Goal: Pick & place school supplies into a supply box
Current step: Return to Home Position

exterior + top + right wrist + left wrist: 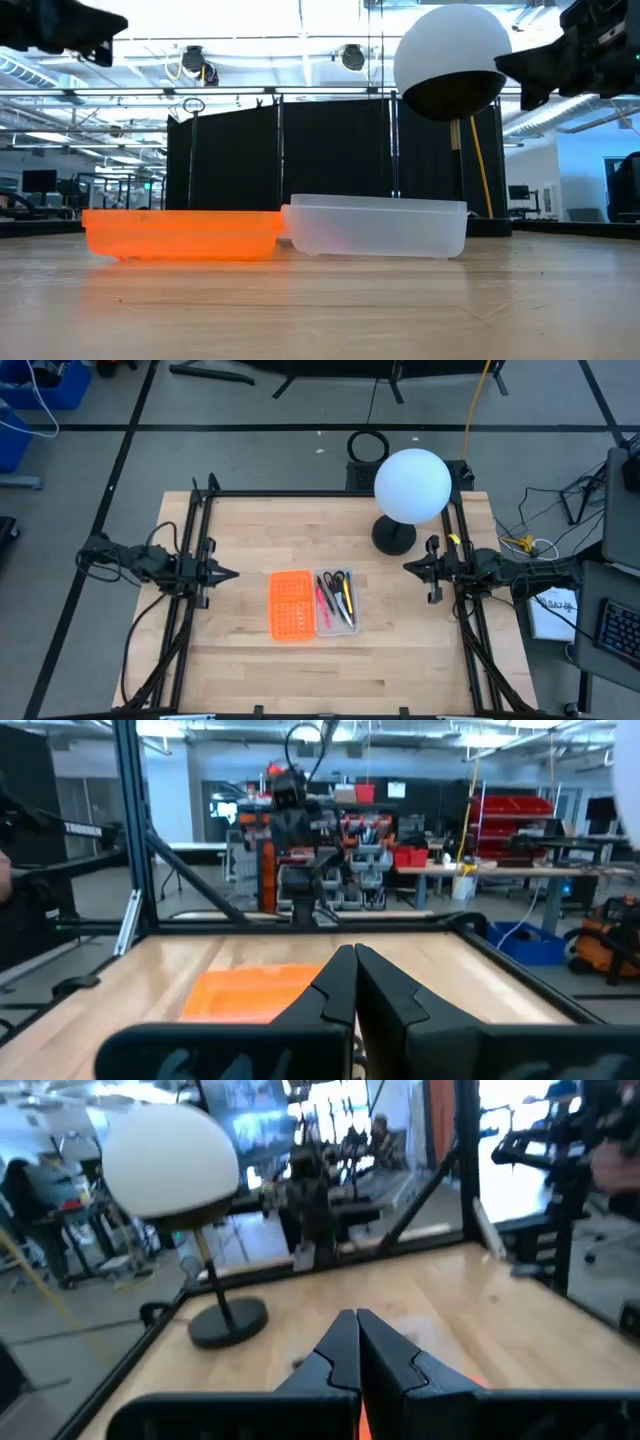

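1. Both arms sit at the sides of the table (250,670). The left hand (228,573) is just inside the left edge and the right hand (410,567) just inside the right edge, each well apart from the supply box (290,610).
2. The left hand is closed on nothing. In its wrist view the two fingers (340,1350) meet tip to tip with no gap.
3. The right hand is the same, with its fingers (335,985) pressed together and empty.
4. The supply box lies open and flat about mid-table, between the two hands. Its orange half (180,232) is on the side of the left edge and its whitish tray (375,228) on the side of the right.
5. The school supplies (335,598) lie inside the whitish tray. I can make out a pink pen (323,600), a yellow pencil (346,598) and the scissors (336,578); the darker pens are too small to tell apart.
6. I see nothing loose on the bare wood, so I judge the picking finished and the step in hand to be the return to rest.
7. The next move calls for little — settle both arms at their edges. The right arm should stay clear of the globe lamp (412,485), which stands near the far right corner just beside it.
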You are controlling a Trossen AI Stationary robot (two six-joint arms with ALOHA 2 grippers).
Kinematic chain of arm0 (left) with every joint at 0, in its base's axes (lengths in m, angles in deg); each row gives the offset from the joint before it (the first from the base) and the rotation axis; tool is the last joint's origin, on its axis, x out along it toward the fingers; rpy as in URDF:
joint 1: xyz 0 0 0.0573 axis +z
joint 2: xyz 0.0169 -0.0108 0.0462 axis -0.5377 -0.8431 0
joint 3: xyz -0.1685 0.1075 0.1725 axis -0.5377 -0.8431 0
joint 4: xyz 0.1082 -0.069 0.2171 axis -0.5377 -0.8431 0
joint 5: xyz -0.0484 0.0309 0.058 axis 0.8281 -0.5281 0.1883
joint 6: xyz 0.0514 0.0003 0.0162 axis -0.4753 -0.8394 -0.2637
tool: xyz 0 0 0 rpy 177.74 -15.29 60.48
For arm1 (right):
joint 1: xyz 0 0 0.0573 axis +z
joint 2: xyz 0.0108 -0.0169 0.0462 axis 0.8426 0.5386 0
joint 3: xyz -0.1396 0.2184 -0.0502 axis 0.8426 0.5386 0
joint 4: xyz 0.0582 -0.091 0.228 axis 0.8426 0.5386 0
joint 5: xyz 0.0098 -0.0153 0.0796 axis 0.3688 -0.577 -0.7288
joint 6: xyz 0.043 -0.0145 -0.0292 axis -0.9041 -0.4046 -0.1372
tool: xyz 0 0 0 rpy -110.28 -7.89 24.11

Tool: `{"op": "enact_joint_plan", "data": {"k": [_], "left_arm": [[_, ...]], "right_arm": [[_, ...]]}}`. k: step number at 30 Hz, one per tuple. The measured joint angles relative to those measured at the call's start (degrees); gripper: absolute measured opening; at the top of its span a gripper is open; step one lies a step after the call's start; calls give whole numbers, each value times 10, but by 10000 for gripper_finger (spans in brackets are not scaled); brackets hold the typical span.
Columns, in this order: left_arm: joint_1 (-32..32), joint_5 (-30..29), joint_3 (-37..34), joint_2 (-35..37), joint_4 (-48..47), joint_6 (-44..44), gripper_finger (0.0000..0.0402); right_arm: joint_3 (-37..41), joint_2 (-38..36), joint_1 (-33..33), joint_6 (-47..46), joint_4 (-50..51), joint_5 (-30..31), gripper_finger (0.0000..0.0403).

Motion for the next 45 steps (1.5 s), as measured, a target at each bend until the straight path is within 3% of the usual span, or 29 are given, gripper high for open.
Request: {"op": "enact_joint_plan", "data": {"k": [3,7,15,20,26,32,39,45], "left_arm": [[-17,-25,0,12,-26,1,1],[-27,-55,0,23,-38,7,1],[-40,-64,-8,28,-42,37,0],[-41,-98,-72,29,18,33,0],[-41,-66,-143,29,96,35,0],[-32,-17,-154,27,135,5,0],[53,9,-152,9,115,13,0],[134,96,-152,-19,99,51,2]], "right_arm": [[0,-42,-1,10,33,8,0],[-9,-58,-2,12,80,87,0],[-12,-59,0,-6,85,-1,0],[15,-59,-1,-4,68,-3,0],[28,-59,-1,-7,35,-3,0],[34,-59,-1,-5,30,-3,0],[42,-57,-2,6,40,29,0],[43,-56,-4,9,50,39,0]]}}
